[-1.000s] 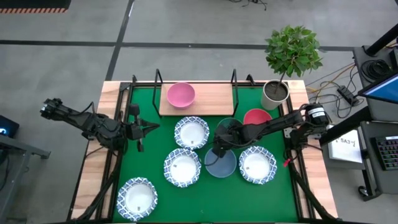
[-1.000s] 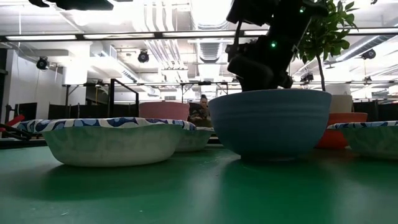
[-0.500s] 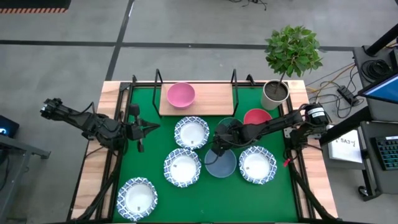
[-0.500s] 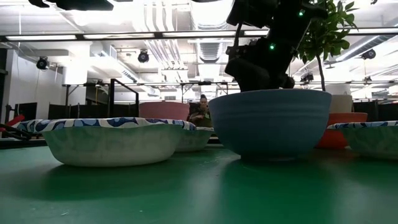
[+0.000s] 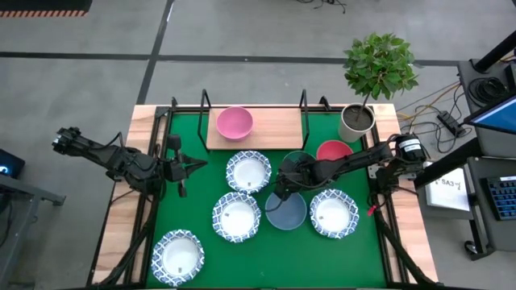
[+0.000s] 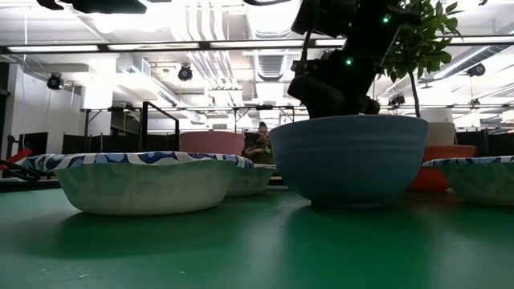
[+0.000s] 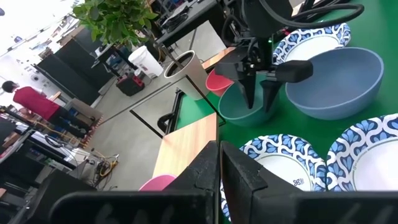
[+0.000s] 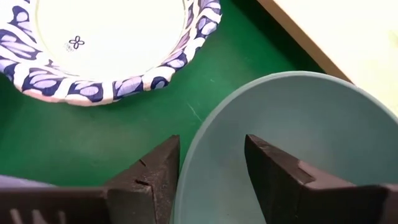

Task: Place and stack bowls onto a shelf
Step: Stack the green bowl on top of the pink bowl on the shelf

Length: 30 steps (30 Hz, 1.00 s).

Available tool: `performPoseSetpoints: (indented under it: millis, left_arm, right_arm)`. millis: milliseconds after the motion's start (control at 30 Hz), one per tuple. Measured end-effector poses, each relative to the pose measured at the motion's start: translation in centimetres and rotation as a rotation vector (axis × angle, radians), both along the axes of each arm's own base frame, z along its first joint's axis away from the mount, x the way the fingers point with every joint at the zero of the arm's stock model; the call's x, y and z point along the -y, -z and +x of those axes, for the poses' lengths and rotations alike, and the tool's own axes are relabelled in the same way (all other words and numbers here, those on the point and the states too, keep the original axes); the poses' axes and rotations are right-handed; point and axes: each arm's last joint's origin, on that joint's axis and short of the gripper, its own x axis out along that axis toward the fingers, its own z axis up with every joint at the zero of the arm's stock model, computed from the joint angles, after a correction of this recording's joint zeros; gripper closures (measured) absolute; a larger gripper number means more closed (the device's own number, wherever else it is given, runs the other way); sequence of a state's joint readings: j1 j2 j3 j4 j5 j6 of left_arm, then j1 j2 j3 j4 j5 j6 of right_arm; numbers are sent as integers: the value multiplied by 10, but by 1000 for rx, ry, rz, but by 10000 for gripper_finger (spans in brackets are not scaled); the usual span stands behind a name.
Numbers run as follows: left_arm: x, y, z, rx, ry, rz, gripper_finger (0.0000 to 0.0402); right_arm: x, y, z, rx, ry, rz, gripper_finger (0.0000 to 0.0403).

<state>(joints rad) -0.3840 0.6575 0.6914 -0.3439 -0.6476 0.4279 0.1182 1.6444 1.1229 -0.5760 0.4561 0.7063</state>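
Unmoved: four patterned bowls [image 5: 249,171] (eight total).

We see a green mat [image 5: 201,193] covering most of the wooden table [image 5: 113,217], mid-frame in the high view. A leafy plant [image 5: 380,64] in a white pot [image 5: 355,122] stands at the table's upper right corner. Cables [image 5: 439,121] lie on the grey floor [image 5: 81,80] at right. In the low view's centre background, a person [image 6: 259,144] sits far off.
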Motion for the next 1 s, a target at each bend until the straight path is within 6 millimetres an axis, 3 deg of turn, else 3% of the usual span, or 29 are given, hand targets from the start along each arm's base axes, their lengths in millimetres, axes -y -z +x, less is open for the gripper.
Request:
performPoseSetpoints:
  millis: [367, 667, 1000]
  left_arm:
    - [0, 0, 0, 2, 0, 0, 402]
    - [0, -1, 0, 6, 2, 5, 402]
    - [0, -1, 1, 7, 2, 4, 402]
  right_arm:
    - [1, 0, 2, 17, 0, 12, 304]
    - [1, -1, 2, 19, -4, 12, 387]
    - [0, -21, 7, -1, -24, 2, 391]
